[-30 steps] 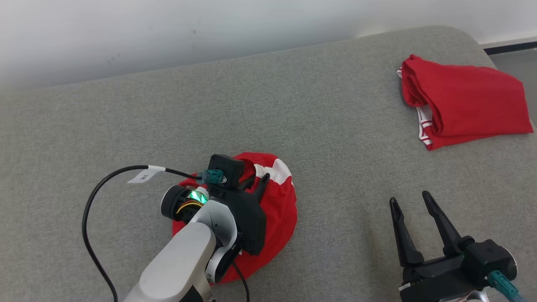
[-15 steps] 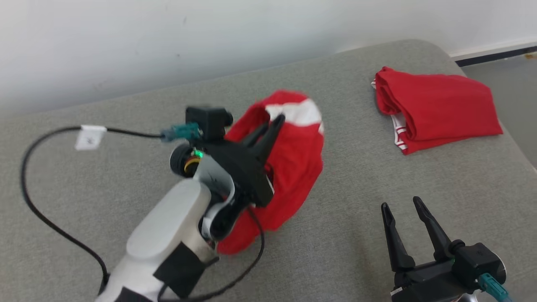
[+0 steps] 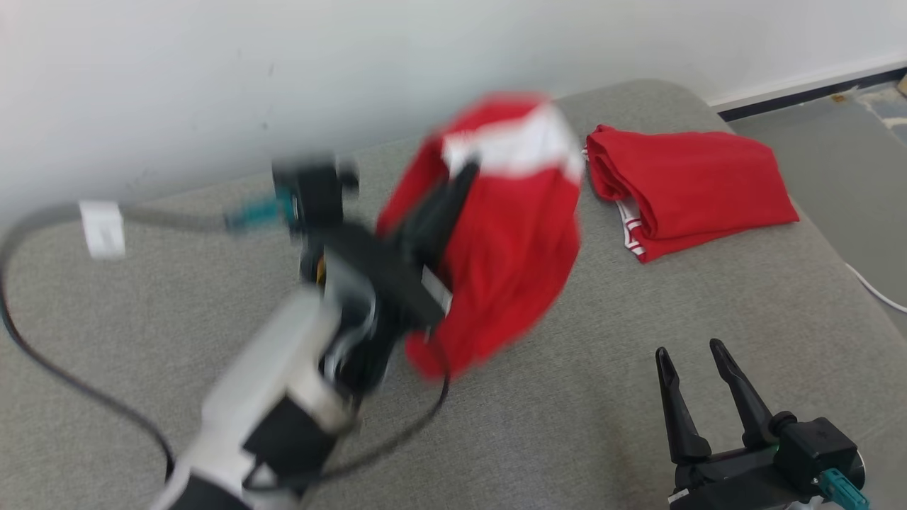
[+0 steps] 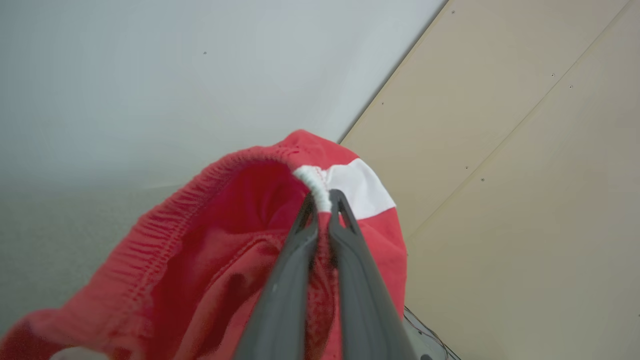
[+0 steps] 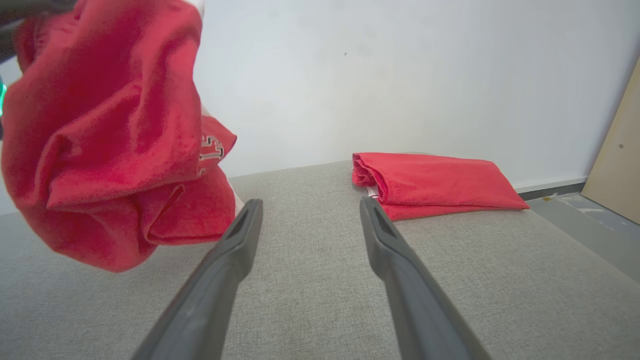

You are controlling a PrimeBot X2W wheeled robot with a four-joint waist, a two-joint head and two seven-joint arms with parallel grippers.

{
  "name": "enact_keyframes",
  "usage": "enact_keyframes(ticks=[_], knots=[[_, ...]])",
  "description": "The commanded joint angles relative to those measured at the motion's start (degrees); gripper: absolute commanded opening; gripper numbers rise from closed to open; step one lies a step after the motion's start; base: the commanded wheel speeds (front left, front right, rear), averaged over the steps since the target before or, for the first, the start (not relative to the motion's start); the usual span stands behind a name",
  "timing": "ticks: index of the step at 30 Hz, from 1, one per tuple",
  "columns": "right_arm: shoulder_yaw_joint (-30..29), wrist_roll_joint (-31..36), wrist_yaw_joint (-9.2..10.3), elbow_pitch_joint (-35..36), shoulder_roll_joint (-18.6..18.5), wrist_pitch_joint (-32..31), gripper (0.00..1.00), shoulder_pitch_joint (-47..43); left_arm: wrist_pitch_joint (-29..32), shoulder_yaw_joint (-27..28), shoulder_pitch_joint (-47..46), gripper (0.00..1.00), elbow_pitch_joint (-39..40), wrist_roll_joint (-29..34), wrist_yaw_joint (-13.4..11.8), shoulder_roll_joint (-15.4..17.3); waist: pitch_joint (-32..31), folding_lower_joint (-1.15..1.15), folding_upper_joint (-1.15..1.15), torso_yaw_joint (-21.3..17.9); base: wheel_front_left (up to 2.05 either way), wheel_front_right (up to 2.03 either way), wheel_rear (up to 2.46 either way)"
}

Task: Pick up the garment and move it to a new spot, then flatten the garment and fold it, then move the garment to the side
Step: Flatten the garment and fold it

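The garment (image 3: 506, 234) is a red piece with a white band, hanging crumpled in the air above the grey cushion. My left gripper (image 3: 464, 177) is shut on its waistband; in the left wrist view the fingertips (image 4: 322, 200) pinch the white ribbed edge of the garment (image 4: 210, 255). In the right wrist view the garment (image 5: 105, 130) hangs at the upper left, clear of the surface. My right gripper (image 3: 691, 350) stands open and empty at the lower right, its fingers (image 5: 235, 240) pointing across the cushion.
A second red garment (image 3: 687, 188) lies folded at the far right of the grey cushion (image 3: 602, 354); in the right wrist view this folded garment (image 5: 430, 182) is ahead and to the right. A white wall rises behind. A black cable (image 3: 42, 354) loops at the left.
My left gripper has shut on the garment and lifted it off the cushion, up and to the right. The head camera has shifted. The right gripper stays open.
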State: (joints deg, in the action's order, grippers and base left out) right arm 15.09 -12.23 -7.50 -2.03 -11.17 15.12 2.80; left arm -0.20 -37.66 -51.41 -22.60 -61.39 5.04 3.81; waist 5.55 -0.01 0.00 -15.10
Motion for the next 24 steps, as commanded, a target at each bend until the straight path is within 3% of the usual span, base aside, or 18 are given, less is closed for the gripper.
enact_keyframes(ticks=[1,8,9,10,11,12,18,24], knots=[[-0.06,0.18,0.02,0.23,0.30,0.05,1.00,-0.46,-0.73,-1.04,3.31,0.00,-0.84,0.26,0.69,1.51,0.41,0.01,0.00,0.39,0.00,0.00,0.00],[-0.78,0.46,0.02,0.47,-0.36,0.04,1.00,-0.70,-4.38,-6.62,15.54,0.00,-2.77,1.32,2.26,5.07,0.85,0.01,0.00,2.43,0.00,0.00,0.00],[-0.90,0.50,0.02,0.51,-0.57,0.05,1.00,-0.88,-5.01,-6.70,16.52,0.05,-2.54,1.39,2.30,5.58,0.74,0.01,0.00,2.91,0.00,0.00,0.00],[-1.09,0.54,0.02,0.51,-0.79,0.04,1.00,-1.13,-5.44,-6.92,17.48,0.43,-2.18,1.49,2.33,5.87,0.60,0.01,0.00,3.41,0.00,0.00,0.00],[-1.14,0.54,0.02,0.51,-0.85,0.04,1.00,-1.30,-5.82,-7.10,18.22,0.94,-1.74,1.68,2.34,6.11,0.44,0.01,0.00,3.87,0.00,0.00,0.00],[-1.36,0.57,0.02,0.50,-0.90,0.05,1.00,-1.44,-5.90,-7.31,18.83,1.00,-1.36,1.81,2.25,6.29,0.22,0.01,0.00,4.45,0.00,0.00,0.00],[-0.78,0.50,0.02,0.34,-0.94,0.05,1.00,-2.22,-4.73,-8.23,20.19,1.00,1.77,2.05,0.88,6.88,-0.82,0.01,0.00,6.13,0.00,0.00,0.00],[0.32,0.10,0.02,-0.01,-1.12,0.04,1.00,-2.01,-2.07,-8.81,19.08,1.00,4.83,1.86,-2.06,6.40,-1.97,0.01,0.00,6.15,0.00,0.00,0.00]])
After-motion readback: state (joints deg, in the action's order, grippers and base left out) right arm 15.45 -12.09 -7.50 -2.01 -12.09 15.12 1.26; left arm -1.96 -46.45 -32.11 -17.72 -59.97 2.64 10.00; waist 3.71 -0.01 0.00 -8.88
